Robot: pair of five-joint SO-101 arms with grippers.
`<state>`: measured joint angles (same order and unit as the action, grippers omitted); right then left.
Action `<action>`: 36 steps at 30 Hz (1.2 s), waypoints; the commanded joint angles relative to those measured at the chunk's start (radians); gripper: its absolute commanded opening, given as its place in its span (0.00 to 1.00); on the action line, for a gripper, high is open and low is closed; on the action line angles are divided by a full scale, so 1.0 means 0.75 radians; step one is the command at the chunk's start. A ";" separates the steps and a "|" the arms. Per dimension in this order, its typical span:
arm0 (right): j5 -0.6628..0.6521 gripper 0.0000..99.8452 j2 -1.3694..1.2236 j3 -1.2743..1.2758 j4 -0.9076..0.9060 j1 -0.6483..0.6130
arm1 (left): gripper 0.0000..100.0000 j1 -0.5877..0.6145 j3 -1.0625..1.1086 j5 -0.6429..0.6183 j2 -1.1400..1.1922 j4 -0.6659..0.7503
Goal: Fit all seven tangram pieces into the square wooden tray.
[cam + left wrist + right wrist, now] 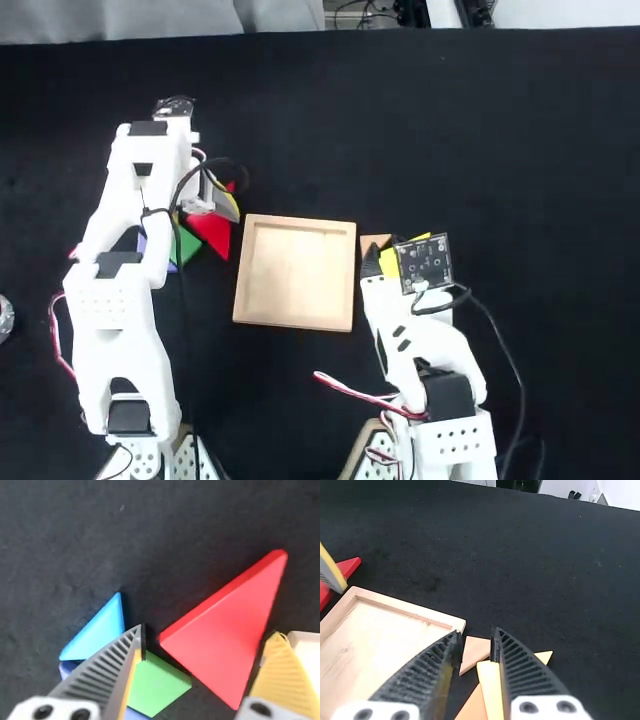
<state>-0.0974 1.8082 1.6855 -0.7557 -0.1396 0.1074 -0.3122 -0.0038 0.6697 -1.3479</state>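
Observation:
The square wooden tray (262,300) (395,611) lies bare between the arms. My left gripper (216,206) (207,634) hangs open over a cluster left of the tray, its fingers straddling a big red triangle (225,640) (211,233). Beside it lie a blue triangle (97,630), a green piece (157,685) (186,250) and a purple piece (66,668). My right gripper (374,262) (475,632) stands narrowly open at the tray's right corner, a tan triangle (474,650) (375,241) between its tips. A yellow piece (490,685) (389,263) and an orange piece (544,656) lie by it.
Black cloth covers the table, with wide free room behind and to the right of the tray. The left arm's finger (330,572) and the red triangle's tip (347,566) show beyond the tray's far corner. Cables trail from both arm bases.

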 commanded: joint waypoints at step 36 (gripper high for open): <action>-0.010 0.11 0.097 -0.001 -0.006 0.018 | 0.37 -0.071 0.038 -0.096 -0.045 0.072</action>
<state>-0.0974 1.8082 1.6855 -0.7557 -0.1396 0.0813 -0.2631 -0.0775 0.6529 -1.2896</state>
